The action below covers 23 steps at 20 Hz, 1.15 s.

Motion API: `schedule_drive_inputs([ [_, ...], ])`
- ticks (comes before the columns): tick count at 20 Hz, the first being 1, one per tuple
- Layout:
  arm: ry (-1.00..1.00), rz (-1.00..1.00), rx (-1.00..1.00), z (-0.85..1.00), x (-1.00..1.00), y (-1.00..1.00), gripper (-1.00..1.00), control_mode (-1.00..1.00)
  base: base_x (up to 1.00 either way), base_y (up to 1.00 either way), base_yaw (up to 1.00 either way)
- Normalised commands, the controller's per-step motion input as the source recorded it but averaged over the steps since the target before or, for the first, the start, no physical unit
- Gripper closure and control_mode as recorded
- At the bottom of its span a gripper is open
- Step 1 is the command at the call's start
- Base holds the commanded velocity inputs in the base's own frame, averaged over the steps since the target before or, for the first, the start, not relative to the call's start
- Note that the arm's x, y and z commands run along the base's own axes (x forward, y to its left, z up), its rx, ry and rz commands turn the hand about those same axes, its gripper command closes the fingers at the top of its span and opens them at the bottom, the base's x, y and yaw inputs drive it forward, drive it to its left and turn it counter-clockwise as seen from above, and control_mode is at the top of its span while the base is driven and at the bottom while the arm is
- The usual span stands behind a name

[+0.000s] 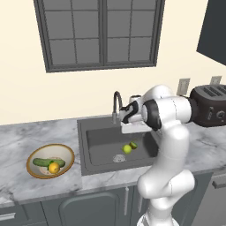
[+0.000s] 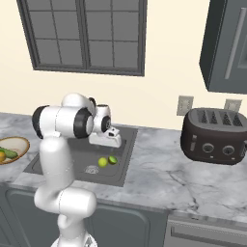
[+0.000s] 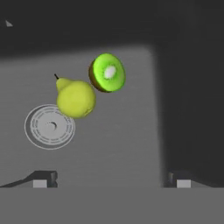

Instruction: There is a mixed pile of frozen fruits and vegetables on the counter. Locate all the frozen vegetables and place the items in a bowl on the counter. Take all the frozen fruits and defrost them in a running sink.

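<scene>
**Inspector A:** We begin at the sink (image 1: 95, 152). What lies in the basin?

**Inspector B:** We find two fruits on the basin floor. In the hand view, a yellow-green pear (image 3: 75, 98) with a short dark stem sits just beside the round drain (image 3: 49, 126), its lower edge overlapping the drain's rim in that view. A halved kiwi (image 3: 107, 72), its bright green cut face and pale core towards the camera, rests next to the pear and appears to touch it.

**Inspector A:** And the gripper (image 3: 111, 178)?

**Inspector B:** We see its two dark fingertips standing far apart at the bottom of the hand view, with nothing between them. The fingers are released and hold nothing. From the left base view the hand hangs above the basin, near the curved faucet (image 1: 116, 104), apart from the fruit below.

**Inspector A:** The vegetables?

**Inspector B:** We record the bowl (image 1: 34, 157) on the counter (image 1: 26, 134), to the left of the sink. Inside it lie the long dark green cucumber (image 1: 47, 163) and a small yellow-orange round item (image 1: 54, 167), resting against the cucumber.

**Inspector A:** Anything else on the worktop?

**Inspector B:** A dark toaster (image 2: 213, 136) stands to the right of the sink, well apart from it. We cannot tell whether water runs from the faucet.
</scene>
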Motion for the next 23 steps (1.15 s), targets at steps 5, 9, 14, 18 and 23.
schedule_drive_inputs([
  [5,0.0,-0.01,0.02,0.65,-0.19,-0.07,-1.0,-1.0,0.0,0.0,0.0],
  [9,0.0,0.0,0.03,0.64,-0.26,-0.07,-1.0,-1.0,0.0,0.0,0.0],
  [14,0.0,0.0,0.03,0.63,-0.37,-0.08,-1.0,-1.0,0.0,0.0,0.0],
  [18,0.0,0.0,0.02,0.61,-0.4,-0.02,-1.0,-1.0,0.0,0.0,0.0],
  [23,-0.02,0.0,0.0,0.57,-0.45,0.0,-1.0,-1.0,0.0,0.0,0.0],
])
